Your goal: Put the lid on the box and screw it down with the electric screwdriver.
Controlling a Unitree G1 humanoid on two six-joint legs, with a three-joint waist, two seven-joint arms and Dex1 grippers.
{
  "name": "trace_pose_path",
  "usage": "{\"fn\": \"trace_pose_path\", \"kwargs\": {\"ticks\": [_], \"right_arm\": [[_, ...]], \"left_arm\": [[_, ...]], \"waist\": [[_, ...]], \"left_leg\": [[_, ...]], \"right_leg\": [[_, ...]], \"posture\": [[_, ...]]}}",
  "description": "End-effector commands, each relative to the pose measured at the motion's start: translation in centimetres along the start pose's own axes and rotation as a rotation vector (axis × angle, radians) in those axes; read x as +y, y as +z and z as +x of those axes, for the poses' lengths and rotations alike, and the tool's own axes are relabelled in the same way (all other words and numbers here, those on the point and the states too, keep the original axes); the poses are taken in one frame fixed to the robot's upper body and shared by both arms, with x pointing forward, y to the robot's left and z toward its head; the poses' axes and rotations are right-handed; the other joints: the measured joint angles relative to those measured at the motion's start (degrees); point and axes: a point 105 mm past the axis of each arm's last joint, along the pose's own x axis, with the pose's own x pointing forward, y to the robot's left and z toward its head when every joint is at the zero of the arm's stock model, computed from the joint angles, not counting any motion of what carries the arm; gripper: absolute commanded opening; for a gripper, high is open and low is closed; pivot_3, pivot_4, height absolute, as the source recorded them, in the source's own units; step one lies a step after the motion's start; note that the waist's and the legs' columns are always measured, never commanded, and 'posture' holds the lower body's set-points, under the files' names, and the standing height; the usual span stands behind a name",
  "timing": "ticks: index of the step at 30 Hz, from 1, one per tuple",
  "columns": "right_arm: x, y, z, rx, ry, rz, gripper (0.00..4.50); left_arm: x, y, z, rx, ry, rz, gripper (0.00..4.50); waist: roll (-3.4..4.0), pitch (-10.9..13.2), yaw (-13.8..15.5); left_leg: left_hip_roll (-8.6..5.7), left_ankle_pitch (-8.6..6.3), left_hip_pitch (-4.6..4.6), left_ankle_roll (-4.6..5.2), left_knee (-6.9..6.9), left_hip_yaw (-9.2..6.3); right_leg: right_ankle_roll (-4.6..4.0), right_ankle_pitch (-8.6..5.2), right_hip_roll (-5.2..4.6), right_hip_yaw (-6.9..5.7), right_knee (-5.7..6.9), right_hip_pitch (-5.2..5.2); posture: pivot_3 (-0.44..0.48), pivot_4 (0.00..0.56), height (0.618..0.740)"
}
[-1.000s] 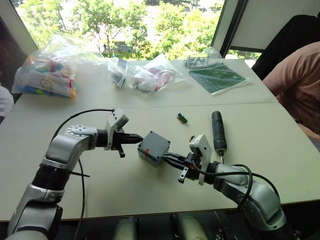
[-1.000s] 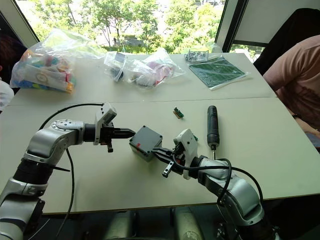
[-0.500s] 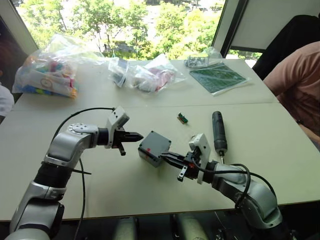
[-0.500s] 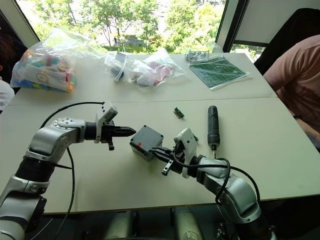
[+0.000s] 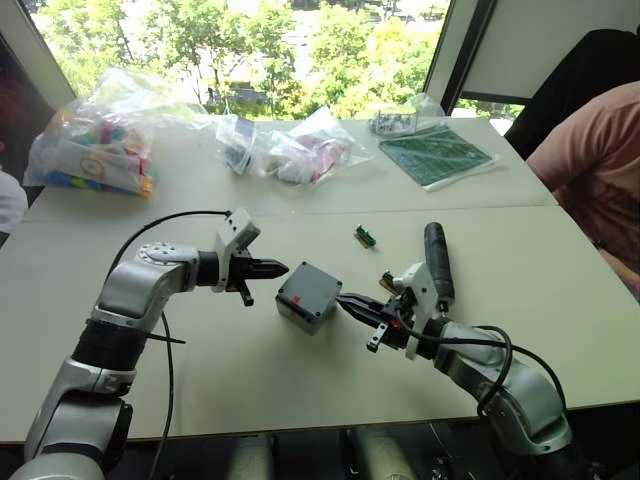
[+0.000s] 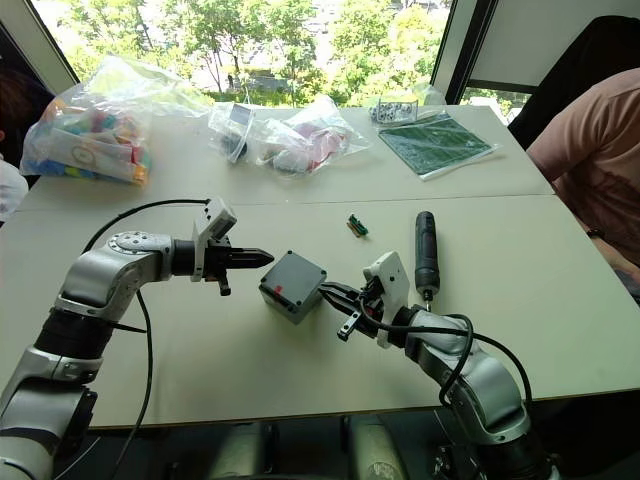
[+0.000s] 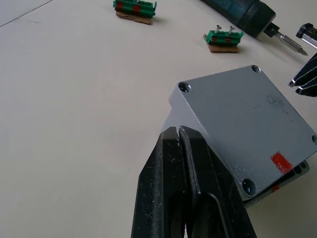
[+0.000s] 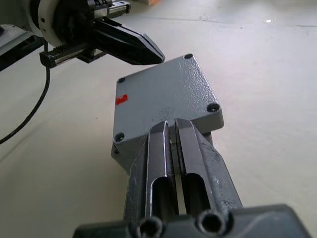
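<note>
Beige table: lid askew on box, both grippers pinched closed beside it, empty; electric screwdriver untouched, screwing left.

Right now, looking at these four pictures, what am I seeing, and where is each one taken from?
A two-armed robot at a table. Two pictures come from cameras in its head, two from cameras on its wrists. The left gripper and the right gripper, both shut and holding nothing, point at a grey box with its lid on, one from each side. Nearby lie an electric screwdriver and two small green components. Farther back are plastic bags and a green circuit board. A person's arm shows at the right.
</note>
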Motion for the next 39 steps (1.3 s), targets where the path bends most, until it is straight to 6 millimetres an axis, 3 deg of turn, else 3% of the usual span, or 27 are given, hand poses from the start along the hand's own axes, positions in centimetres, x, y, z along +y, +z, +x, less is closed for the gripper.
{"fn": "trace_pose_path", "kwargs": {"ticks": [1, 17, 39], "right_arm": [[0.3, 0.6, 0.1, -0.028, 0.014, -0.034, 0.13], [1.2, 0.2, 1.0, -0.016, 0.075, -0.039, 0.13], [2.0, 0.3, 1.2, -0.013, 0.12, -0.045, 0.13]], "left_arm": [[-0.3, 1.2, -0.3, -0.031, -0.001, 0.042, 0.0], [-1.6, 0.5, 0.1, 0.003, -0.048, 0.052, 0.0], [-1.8, -0.1, -0.4, 0.013, -0.051, 0.032, 0.0]], "waist": [[0.0, 0.0, 0.0], [0.0, 0.0, 0.0], [0.0, 0.0, 0.0]], "left_leg": [[0.0, 0.0, 0.0, 0.0, 0.01, 0.0], [0.0, 0.0, 0.0, 0.0, 0.03, 0.0], [0.0, 0.0, 0.0, 0.0, 0.02, -0.01]], "right_leg": [[0.02, -0.01, 0.0, 0.0, 0.0, 0.0], [0.03, -0.02, 0.0, 0.0, 0.0, 0.0], [0.03, -0.02, 0.0, 0.0, 0.0, 0.0]], "posture": [[0.0, 0.15, 0.74], [0.0, 0.15, 0.74], [0.0, 0.15, 0.74]]}}
